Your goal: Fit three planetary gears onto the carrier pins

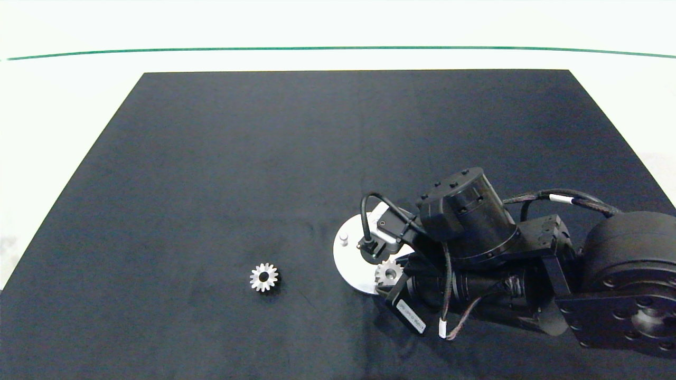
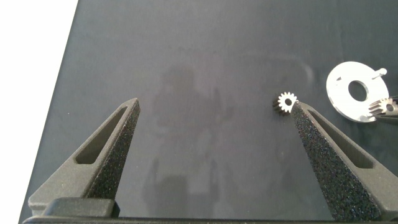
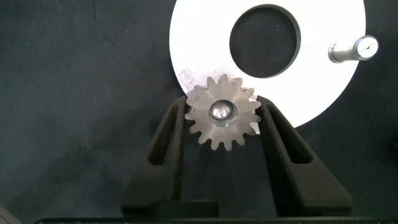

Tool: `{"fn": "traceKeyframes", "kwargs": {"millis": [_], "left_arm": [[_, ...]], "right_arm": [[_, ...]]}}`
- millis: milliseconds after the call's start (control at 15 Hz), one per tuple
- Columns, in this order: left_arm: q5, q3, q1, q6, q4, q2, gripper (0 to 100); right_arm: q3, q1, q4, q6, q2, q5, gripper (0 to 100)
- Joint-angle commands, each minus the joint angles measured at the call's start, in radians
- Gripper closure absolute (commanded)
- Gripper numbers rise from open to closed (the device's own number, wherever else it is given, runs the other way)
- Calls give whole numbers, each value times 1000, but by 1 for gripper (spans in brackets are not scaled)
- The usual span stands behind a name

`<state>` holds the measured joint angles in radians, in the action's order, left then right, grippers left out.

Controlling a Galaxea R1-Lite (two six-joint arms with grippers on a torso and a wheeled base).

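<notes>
One gear [image 3: 222, 112] sits on a pin between the right gripper [image 3: 222, 115]'s narrow jaws; left gripper [image 2: 214, 109] wide.

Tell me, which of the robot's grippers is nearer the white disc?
Right. The right gripper sits at the white disc's rim, its fingers around a gear on a pin. The left gripper hangs off beside it, open.

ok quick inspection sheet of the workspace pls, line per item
surface: dark mat on a white table.
job's things: white disc; one gear on a pin between the right gripper's fingers; a loose gear on the mat; two bare pins.
clutter: nothing seen.
grippers: right gripper at the disc's edge, fingers flanking the gear; left gripper open above the mat.
cables: black cables on the right arm.
surroundings: green line beyond the mat.
</notes>
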<state>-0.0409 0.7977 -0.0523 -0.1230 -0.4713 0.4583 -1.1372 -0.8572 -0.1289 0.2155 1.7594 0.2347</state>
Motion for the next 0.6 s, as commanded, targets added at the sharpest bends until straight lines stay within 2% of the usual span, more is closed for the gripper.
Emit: {"fn": "traceKeyframes", "kwargs": {"millis": [67,467,600], "left_arm": [[-1,11,0,-1,-4,2,0],[-1,11,0,-1,-4,3,0],[-1,11,-1,-1,-4,2,0]], "right_arm": [[1,0,-1,1,-3,2,0],[2,4,-3,-2,-23,3,0],[4,58,-31,-2,-136,31,0]]}}
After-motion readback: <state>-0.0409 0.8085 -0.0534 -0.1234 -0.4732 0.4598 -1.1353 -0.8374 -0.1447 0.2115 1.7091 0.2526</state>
